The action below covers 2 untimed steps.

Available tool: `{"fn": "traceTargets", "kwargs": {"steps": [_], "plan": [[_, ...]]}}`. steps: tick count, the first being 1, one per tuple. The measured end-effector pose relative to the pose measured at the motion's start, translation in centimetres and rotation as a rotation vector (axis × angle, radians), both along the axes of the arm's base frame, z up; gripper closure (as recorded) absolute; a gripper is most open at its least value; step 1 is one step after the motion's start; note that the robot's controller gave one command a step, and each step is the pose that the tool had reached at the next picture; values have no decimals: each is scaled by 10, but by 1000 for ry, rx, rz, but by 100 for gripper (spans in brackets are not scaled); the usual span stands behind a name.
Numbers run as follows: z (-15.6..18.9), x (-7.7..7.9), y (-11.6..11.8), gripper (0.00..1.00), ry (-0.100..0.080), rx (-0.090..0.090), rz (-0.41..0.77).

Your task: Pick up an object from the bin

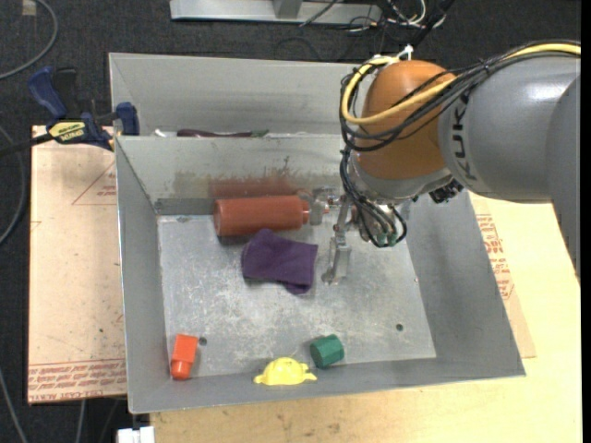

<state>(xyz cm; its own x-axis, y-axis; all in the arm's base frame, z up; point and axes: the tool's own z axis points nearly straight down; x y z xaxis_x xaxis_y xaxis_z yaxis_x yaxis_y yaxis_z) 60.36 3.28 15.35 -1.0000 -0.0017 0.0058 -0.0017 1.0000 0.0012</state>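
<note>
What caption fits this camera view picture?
Robot gripper hangs beside a purple cloth and red-brown cylinder in the grey bin.

A crumpled purple cloth [279,260] lies mid-floor in the bin [231,317], touching a reddish-brown cylinder [260,216] that lies on its side along the back wall. By the front wall sit an orange block [183,355] near the left corner, a yellow lump [283,373] mid-edge and a green block [326,350] just beside it.

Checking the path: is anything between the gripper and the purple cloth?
Nothing visible. The gripper hangs just off the right edge of the purple cloth. The red cylinder lies behind the cloth, not between them.
</note>
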Motion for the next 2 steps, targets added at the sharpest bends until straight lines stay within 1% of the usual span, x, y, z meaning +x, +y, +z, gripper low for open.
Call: {"fn": "traceTargets", "kwargs": {"steps": [1,2], "plan": [[5,2,0,0,-7,0,-1],[-65,-7,34,0,-7,2,-44]]}}
